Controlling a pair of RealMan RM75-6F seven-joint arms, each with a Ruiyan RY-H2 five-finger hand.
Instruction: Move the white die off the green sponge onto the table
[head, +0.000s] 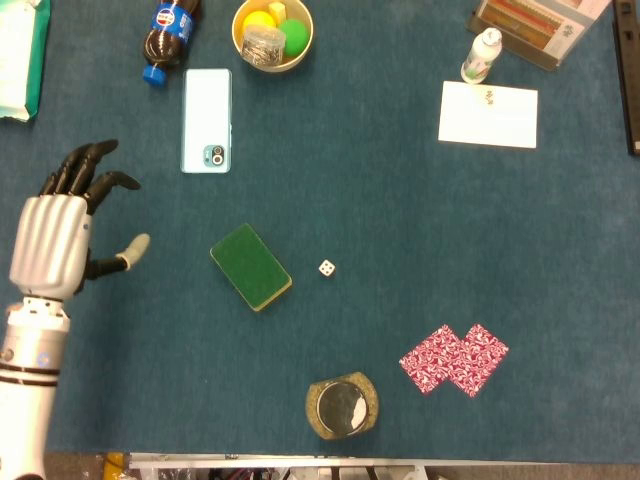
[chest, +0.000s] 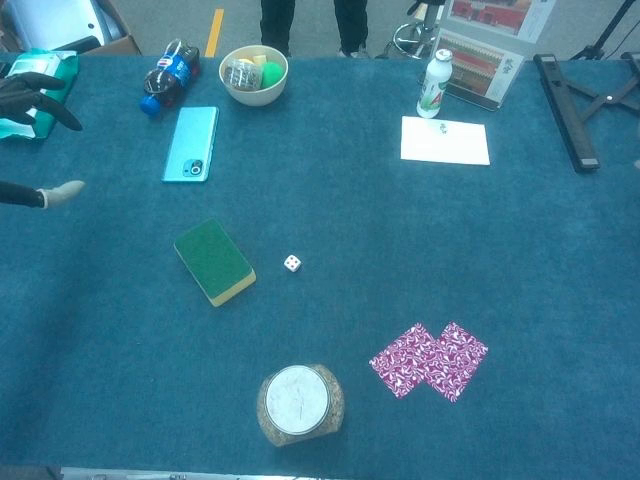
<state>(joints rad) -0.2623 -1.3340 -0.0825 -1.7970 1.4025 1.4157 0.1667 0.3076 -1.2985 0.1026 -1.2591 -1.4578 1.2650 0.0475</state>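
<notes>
The white die (head: 327, 268) sits on the blue table (head: 400, 220), just off the green sponge (head: 251, 266) at the sponge's 3 o'clock, not touching it. The left hand (head: 55, 240) hovers well apart at the sponge's 9 o'clock, fingers (head: 85, 170) spread and thumb out, holding nothing; the right hand shows in neither view. At the sponge's 12 o'clock lies a light-blue smartphone (head: 207, 120), and beyond it a cola bottle (head: 168, 28) and a bowl (head: 272, 33) of small items. A lidded jar (head: 342, 406) stands at the die's 6 o'clock; two patterned red cards (head: 454, 358) lie at its 4 o'clock.
</notes>
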